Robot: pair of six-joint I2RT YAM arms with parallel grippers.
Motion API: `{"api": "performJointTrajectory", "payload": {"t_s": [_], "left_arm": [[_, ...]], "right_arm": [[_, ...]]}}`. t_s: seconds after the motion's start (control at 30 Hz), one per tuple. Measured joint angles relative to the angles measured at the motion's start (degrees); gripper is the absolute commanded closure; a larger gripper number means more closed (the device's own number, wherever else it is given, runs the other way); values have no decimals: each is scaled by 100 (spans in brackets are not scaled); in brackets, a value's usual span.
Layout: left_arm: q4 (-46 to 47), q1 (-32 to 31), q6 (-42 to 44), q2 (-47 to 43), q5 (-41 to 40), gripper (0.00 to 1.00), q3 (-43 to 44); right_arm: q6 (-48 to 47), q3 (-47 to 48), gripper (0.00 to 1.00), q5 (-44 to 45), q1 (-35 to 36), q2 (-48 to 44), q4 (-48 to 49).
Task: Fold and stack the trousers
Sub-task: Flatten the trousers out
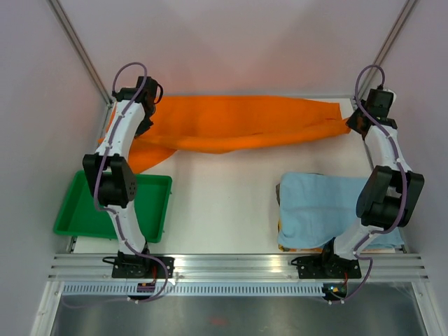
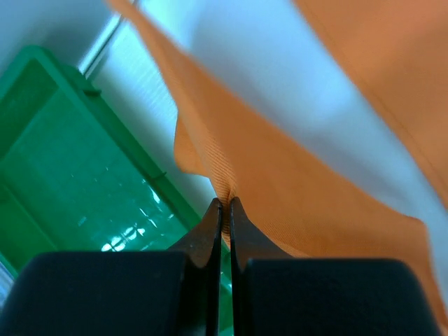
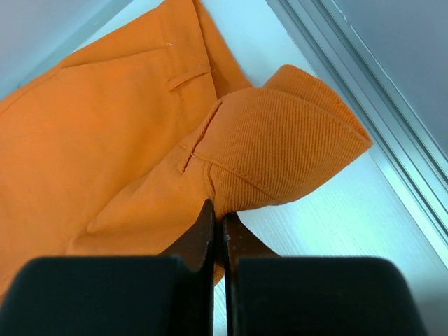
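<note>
The trousers [image 1: 238,122] are stretching as a long orange band across the far side of the bench [image 1: 224,217], from one arm to the other. The left fingers [image 2: 210,234] are pressing together on a fold of orange fabric at the left end. The right fingers [image 3: 204,231] are pinching shut on the waistband end, where a belt loop is showing. A loose part of a leg is drooping below the left arm toward the far rim of the green tray [image 1: 77,210], which is sitting at the bench's near left corner. A light blue cloth [image 1: 315,203] is lying on the near right side, partly under the right arm and apart from the trousers. The bench top is showing white between tray and cloth. An aluminium rail [image 1: 238,264] is running along the near edge under both arm bases, and pale walls are closing in the far and side edges.
</note>
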Motion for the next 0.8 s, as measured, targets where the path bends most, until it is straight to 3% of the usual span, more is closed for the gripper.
{"api": "performJointTrajectory", "payload": {"t_s": [0.33, 0.43, 0.53, 0.6, 0.7, 0.8], "left_arm": [[282, 11, 2304, -1832, 896, 98, 393], [254, 61, 2640, -1714, 1261, 98, 332], [271, 111, 2747, -890, 1397, 98, 385], [323, 125, 2778, 31, 1408, 98, 435], [363, 136, 2809, 1161, 1425, 98, 614], [330, 153, 2822, 1937, 1443, 98, 1113]], "right_arm": [[-42, 0, 100, -35, -2, -264, -426], [-52, 0, 100, -26, -9, -260, -555], [-72, 0, 99, -17, -13, -243, -588], [-92, -4, 86, -20, -15, -203, -610], [-155, -81, 59, -66, -22, -177, -603], [-313, -282, 45, -184, -79, -177, -481]]}}
